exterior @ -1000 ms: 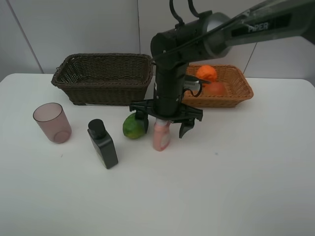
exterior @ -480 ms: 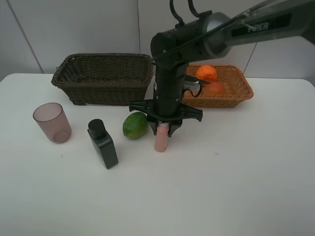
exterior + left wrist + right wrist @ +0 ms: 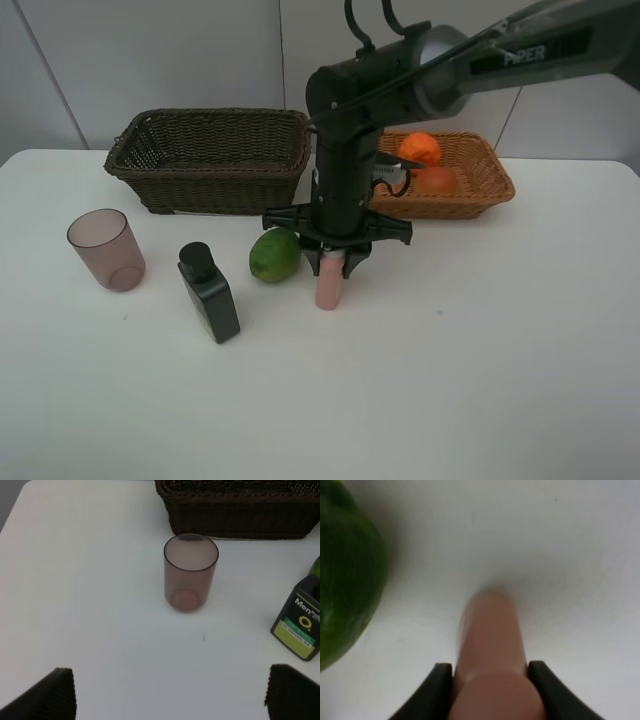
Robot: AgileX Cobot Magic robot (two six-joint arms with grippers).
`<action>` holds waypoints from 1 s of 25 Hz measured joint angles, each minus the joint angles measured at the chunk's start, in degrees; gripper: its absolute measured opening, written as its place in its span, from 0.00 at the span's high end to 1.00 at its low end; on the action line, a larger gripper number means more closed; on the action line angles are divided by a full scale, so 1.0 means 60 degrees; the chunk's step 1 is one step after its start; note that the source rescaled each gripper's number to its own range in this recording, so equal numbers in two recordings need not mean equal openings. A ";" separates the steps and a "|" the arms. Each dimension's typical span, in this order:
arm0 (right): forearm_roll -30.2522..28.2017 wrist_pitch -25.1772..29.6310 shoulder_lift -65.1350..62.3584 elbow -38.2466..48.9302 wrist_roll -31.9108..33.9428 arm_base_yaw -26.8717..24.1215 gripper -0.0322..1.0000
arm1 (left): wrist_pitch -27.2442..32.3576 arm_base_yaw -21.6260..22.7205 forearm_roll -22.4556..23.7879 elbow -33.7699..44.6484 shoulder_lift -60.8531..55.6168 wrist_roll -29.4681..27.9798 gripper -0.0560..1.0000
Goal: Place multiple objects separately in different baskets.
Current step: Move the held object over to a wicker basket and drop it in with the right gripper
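Observation:
My right gripper (image 3: 336, 258) points straight down and is shut on the pink bottle (image 3: 328, 285), which stands on the white table; the wrist view shows its fingers (image 3: 437, 687) pressing both sides of the pink bottle (image 3: 492, 650). The green oval fruit (image 3: 275, 254) lies just left of it and also shows in the right wrist view (image 3: 345, 575). The blackish-green bottle (image 3: 208, 292) and mauve cup (image 3: 105, 249) stand further left. The orange (image 3: 419, 148) and red-orange fruit (image 3: 435, 180) lie in the tan basket (image 3: 492, 185). The dark brown basket (image 3: 210, 155) is behind. My left gripper (image 3: 170, 692) is open, short of the cup (image 3: 190, 572).
The dark basket's wall (image 3: 240, 520) is behind the cup in the left wrist view, with the dark bottle (image 3: 300, 625) beside it. The right arm (image 3: 350, 120) rises over the gap between the baskets. Bare white table lies in front.
My right gripper's fingers, spread wide around the pink bottle a second ago, have closed on it. The green fruit has not moved. The bottle still stands on the table.

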 joint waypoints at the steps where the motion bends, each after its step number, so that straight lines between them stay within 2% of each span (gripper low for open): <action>1: 0.0000 0.0026 0.0000 0.0000 -0.0175 0.0000 0.97 | 0.0000 0.0000 0.0000 0.0000 0.0000 0.0000 0.02; 4: 0.0000 0.0173 -0.0073 0.0000 -0.0942 0.0000 0.97 | 0.0000 0.0000 0.0000 0.0000 0.0000 0.0000 0.02; 9: 0.0008 0.0529 -0.0655 0.0000 -0.3265 0.0000 0.97 | 0.0000 0.0000 0.0000 0.0000 0.0000 0.0000 0.02; 14: 0.0017 0.1101 -0.1076 -0.0168 -0.5046 0.0000 0.97 | 0.0000 0.0000 0.0000 0.0000 0.0000 0.0000 0.02; 19: 0.0018 0.1679 -0.1105 -0.1247 -0.6013 0.0000 0.97 | 0.0000 0.0000 0.0000 0.0000 0.0000 0.0000 0.02; 25: -0.0297 0.1765 -0.1105 -0.2739 -0.6546 0.0000 0.97 | 0.0000 0.0000 0.0000 0.0000 0.0000 0.0000 0.02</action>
